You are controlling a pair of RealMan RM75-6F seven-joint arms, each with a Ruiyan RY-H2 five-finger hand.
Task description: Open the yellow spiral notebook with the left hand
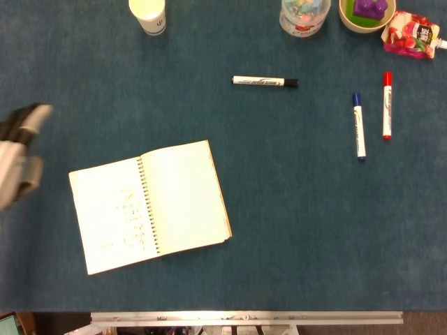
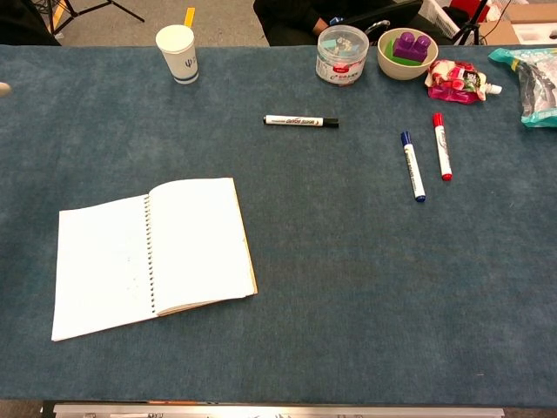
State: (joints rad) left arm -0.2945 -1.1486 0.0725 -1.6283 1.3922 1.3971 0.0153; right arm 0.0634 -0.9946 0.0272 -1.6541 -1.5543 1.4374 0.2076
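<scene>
The spiral notebook point(image 1: 150, 206) lies open and flat on the blue table, its white pages up and the wire spine running down the middle; the chest view shows the notebook point(image 2: 152, 252) at the front left. My left hand point(image 1: 15, 157) is blurred at the far left edge of the head view, well clear of the notebook and holding nothing. Only a fingertip point(image 2: 3, 88) of it shows in the chest view. My right hand is in neither view.
A paper cup point(image 2: 177, 52) stands at the back left. A black marker point(image 2: 300, 121) lies mid-table, with a blue marker point(image 2: 412, 165) and a red marker point(image 2: 442, 145) to its right. A jar point(image 2: 341, 54), a bowl point(image 2: 407, 68) and a snack packet point(image 2: 459, 80) line the back.
</scene>
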